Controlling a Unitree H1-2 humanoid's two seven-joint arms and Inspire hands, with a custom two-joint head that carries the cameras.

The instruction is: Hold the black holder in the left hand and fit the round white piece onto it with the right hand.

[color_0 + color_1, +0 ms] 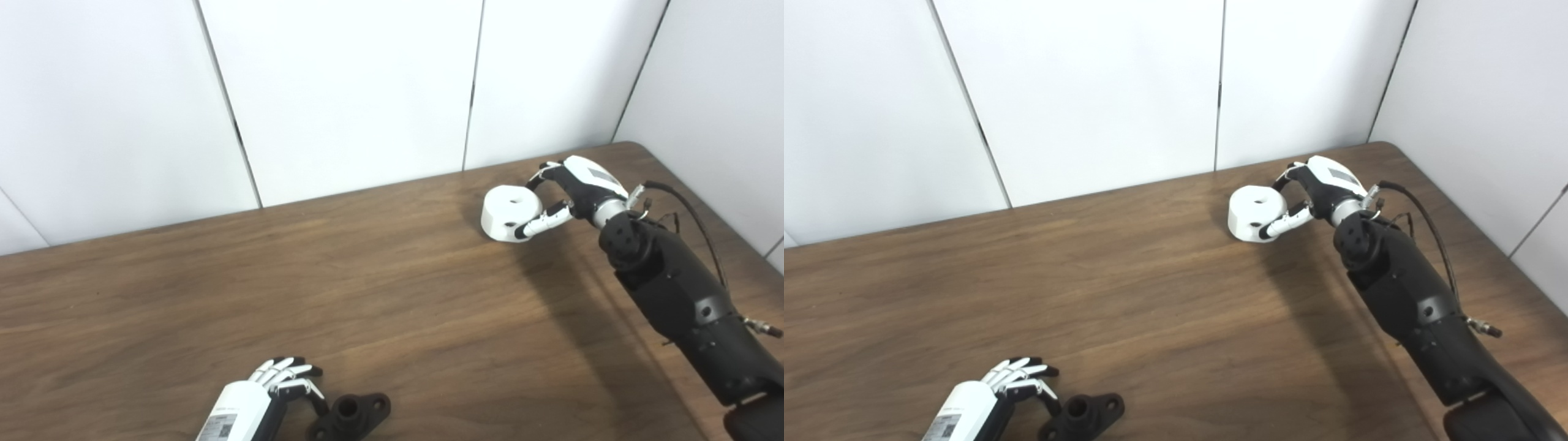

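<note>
Two task parts are lying well apart on the brown wood-grain table [380,294], each near a different hand.

Item one: the round white plastic piece [509,213], a short drum with a small hole in its top face, is sitting toward the far right of the table, close to the white wall panels [343,92]. The right hand [566,196] is wrapping around it from the right, with one finger curling over the far rim and another pressing the near side wall; whether the piece is already leaving the wood cannot be told.

Item two: the black moulded holder [350,416], a flat plate with a raised hollow socket in the middle and a hole in each lug, is lying at the near edge of the table, far to the left of and nearer than the white piece. Its long axis is running roughly left to right, tilted slightly. The left hand [288,378] is resting just to the holder's left with fingers loosely spread, gripping nothing.

Governing relation: the socket is pointing upward, and the white piece is waiting diagonally across the table from it, so the right hand is likely needing a long carry toward the holder.
</note>
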